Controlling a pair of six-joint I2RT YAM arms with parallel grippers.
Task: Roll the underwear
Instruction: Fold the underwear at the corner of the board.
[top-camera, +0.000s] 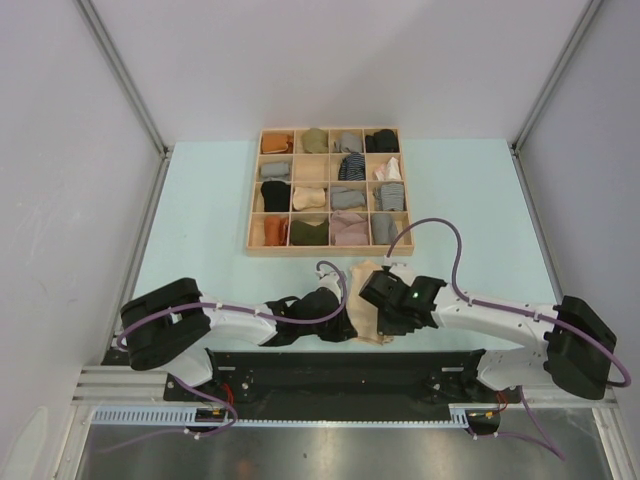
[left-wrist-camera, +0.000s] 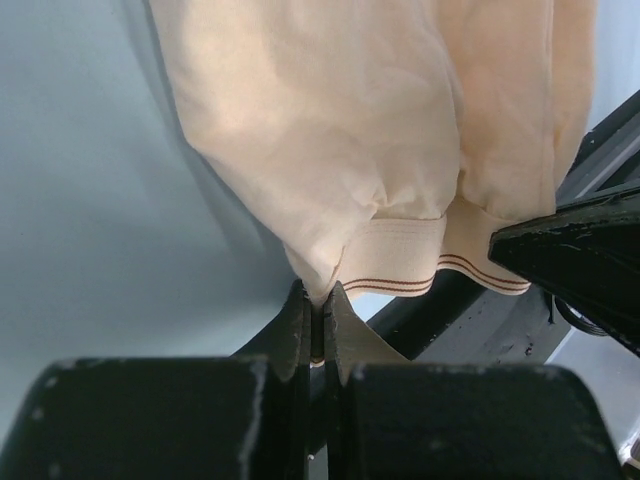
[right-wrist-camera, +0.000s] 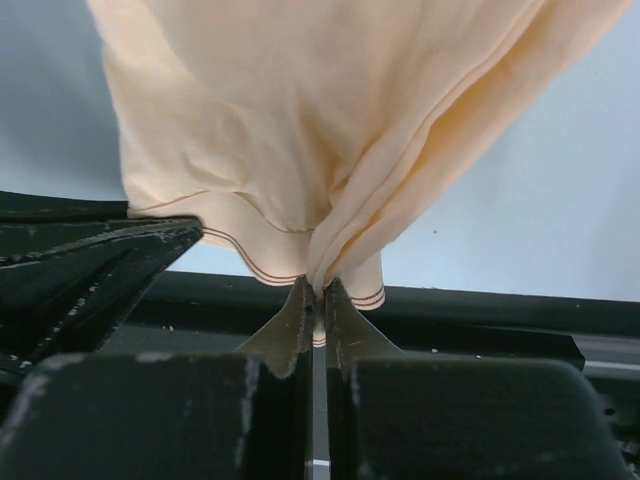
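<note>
The pale cream underwear (top-camera: 366, 300) lies bunched at the near edge of the table, between my two grippers. My left gripper (top-camera: 343, 318) is shut on its left waistband corner. In the left wrist view the cloth (left-wrist-camera: 330, 130) is pinched at the tips of the left gripper (left-wrist-camera: 318, 296), with a band of brown stripes beside them. My right gripper (top-camera: 377, 303) is shut on the right side. The right wrist view shows gathered folds of the cloth (right-wrist-camera: 300, 110) running down into the tips of the right gripper (right-wrist-camera: 318, 288). The two grippers are close together.
A wooden tray (top-camera: 300, 249) with several compartments stands just beyond the garment, holding several small rolled cloth bundles. The black mounting rail (top-camera: 350, 372) runs along the near edge below the grippers. Grey walls close in the table on the left and right.
</note>
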